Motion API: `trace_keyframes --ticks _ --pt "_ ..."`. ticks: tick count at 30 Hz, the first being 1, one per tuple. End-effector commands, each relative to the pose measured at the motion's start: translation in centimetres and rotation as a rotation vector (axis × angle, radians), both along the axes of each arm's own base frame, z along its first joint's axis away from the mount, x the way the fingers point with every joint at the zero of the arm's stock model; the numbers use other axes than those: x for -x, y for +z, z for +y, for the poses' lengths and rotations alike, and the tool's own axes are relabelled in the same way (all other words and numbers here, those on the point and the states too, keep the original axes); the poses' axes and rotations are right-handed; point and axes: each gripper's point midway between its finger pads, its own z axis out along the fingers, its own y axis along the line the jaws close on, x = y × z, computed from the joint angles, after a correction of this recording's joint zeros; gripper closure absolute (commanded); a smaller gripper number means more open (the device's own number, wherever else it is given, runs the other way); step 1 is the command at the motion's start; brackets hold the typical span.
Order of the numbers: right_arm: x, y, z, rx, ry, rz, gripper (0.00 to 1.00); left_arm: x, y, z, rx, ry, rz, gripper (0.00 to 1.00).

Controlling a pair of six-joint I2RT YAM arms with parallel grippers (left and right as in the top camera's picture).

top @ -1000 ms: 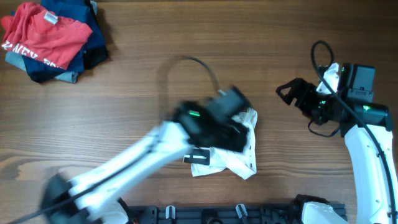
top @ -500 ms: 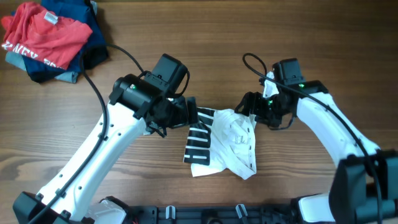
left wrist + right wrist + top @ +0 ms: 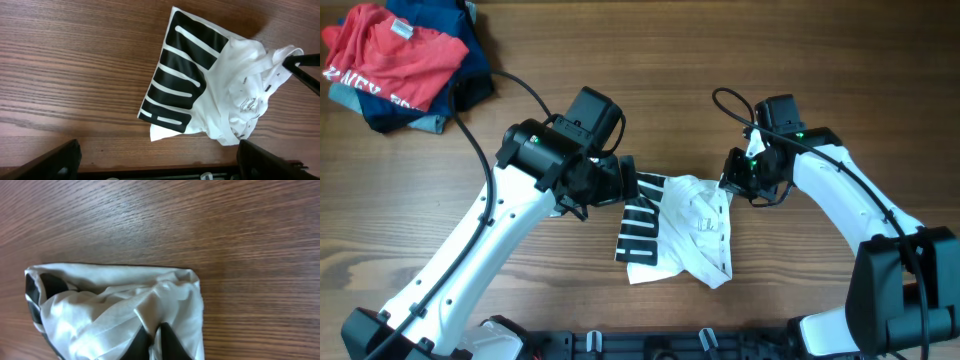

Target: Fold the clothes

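Note:
The clothes are a crumpled white shirt with a black striped print, lying mid-table. My left gripper hovers at the shirt's left edge, open wide. In the left wrist view its fingers frame bare wood, with the shirt lying beyond them. My right gripper is at the shirt's upper right edge. In the right wrist view the right gripper is shut, pinching a fold of the white fabric between its dark fingertips.
A pile with a red printed T-shirt on navy garments lies at the far left corner. A black cable loops over the left arm. A dark rail runs along the table's near edge.
The right arm swung in from the far right to the shirt and shut its gripper on the fabric. The left arm drew back off the shirt to its left edge and opened fully.

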Motion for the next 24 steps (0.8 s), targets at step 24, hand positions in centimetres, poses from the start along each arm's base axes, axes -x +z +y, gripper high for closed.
trace_keyframes --ticks 24 --pt "0.0 4.2 -5.2 0.173 -0.048 0.064 0.96 -0.4 -0.3 1.0 -0.047 0.025 -0.008 0.0"
